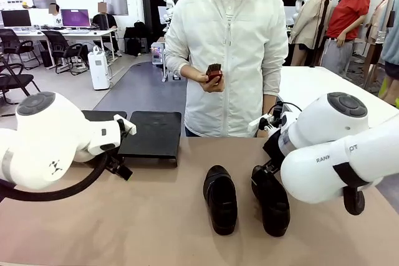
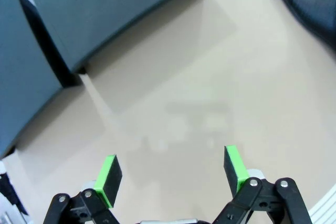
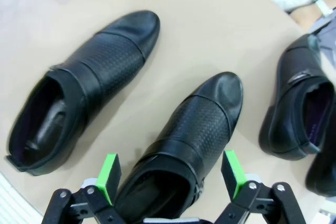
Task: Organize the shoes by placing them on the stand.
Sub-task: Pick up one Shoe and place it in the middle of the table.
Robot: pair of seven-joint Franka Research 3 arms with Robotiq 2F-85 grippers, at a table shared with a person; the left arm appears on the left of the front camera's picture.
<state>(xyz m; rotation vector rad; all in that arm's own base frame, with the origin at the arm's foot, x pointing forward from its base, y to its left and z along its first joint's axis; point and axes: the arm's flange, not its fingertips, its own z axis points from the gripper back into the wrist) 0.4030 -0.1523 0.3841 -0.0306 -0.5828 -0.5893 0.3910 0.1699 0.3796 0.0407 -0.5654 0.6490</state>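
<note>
1. Black leather shoe lay directly under my right gripper. The jaws stood wide apart and empty, with a pad to either side of its heel end.
2. Its long axis ran aslant, away from the wrist and to the right, toe leading. On the table that axis ran between the near and far edges, right of the middle.
3. A second shoe lay just beside it, parallel.
4. My left gripper, also open and empty, hung over bare table by the stand, toward the far-left corner and well apart from the shoes. I judged the right arm the nearer.
</note>
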